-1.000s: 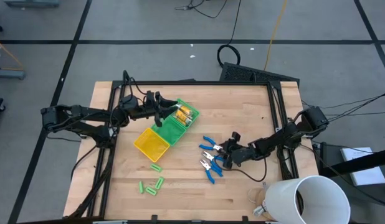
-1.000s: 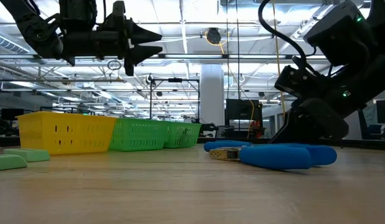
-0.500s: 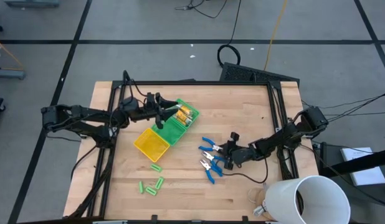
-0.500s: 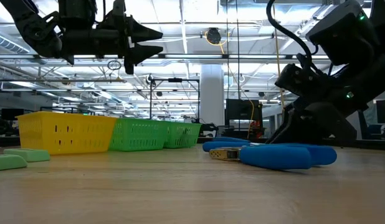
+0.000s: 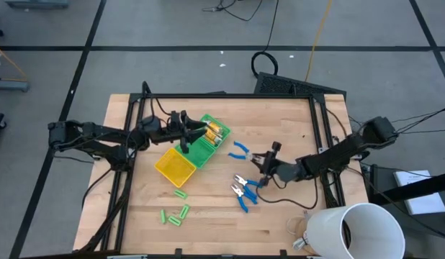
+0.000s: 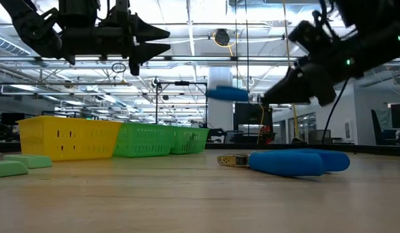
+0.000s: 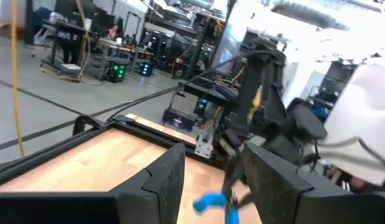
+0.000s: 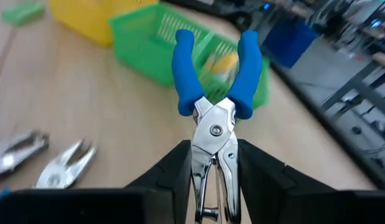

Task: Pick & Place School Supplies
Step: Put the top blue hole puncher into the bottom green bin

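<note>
My right gripper (image 5: 258, 160) is shut on a pair of blue-handled pliers (image 5: 241, 150), held in the air to the right of the green-and-yellow tray (image 5: 185, 155). Two more blue-handled tools (image 5: 243, 190) (image 5: 244, 204) lie flat on the table below it. Yellow-orange pieces (image 5: 217, 133) lie in the tray's green end. Several light-green sticks (image 5: 176, 214) lie on the wood near the front edge. My left gripper (image 5: 196, 132) hovers open above the tray, nothing between its fingers (image 7: 161, 180). My right gripper pinches the pliers' metal head (image 8: 212, 155) between its two fingers (image 8: 174, 171). The pliers lie along the fingers, and the blue handles (image 8: 216, 65) stick out ahead toward the tray. The tool is lifted clear of the table, roughly level (image 6: 229, 94).
A big white cup (image 5: 356, 230) lies at the table's front right corner. A black metal frame (image 5: 222, 96) runs along the far and side edges. Bare wood lies between the tray and the tools and along the far side.
My right gripper has risen from the cluster of blue tools, turning as it went, and carries one pair of pliers, now lifted clear of the table and a little nearer the tray. The other two tools have stayed where they were.
</note>
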{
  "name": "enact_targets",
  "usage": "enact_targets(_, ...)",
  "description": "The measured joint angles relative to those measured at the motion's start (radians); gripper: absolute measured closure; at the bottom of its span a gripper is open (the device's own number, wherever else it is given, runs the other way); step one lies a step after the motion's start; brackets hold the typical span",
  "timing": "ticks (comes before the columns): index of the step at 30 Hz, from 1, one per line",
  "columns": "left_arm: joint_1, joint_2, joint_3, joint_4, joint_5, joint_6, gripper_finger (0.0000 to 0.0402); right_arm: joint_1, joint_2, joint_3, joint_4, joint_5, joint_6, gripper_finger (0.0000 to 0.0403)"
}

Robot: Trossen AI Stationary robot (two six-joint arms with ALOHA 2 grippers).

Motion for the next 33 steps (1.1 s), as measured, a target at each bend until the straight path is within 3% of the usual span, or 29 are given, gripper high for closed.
enact_targets(12, -0.159, 0.043, 0.000, -0.011, -0.001, 0.359, 0.0241, 0.000, -0.155, 0.001, 0.036, 0.012, -0.050, 0.0298)
enact_targets(16, -0.210, 0.093, 0.002, 0.001, -0.087, 0.454, 0.0241, 0.000, -0.157, 0.001, 0.087, 0.011, -0.063, 0.0293)
enact_targets(19, -0.232, 0.132, 0.023, 0.001, -0.146, 0.485, 0.0240, 0.003, -0.157, 0.001, 0.098, 0.010, -0.072, 0.0297)
enact_targets(25, -0.254, 0.249, 0.123, -0.010, -0.146, 0.481, 0.0240, 0.013, -0.157, 0.001, 0.102, -0.067, -0.057, 0.0298)
enact_targets(33, -0.259, 0.377, 0.320, -0.229, -0.146, 0.490, 0.0215, 0.016, -0.157, 0.001, 0.091, -0.067, -0.037, 0.0295)
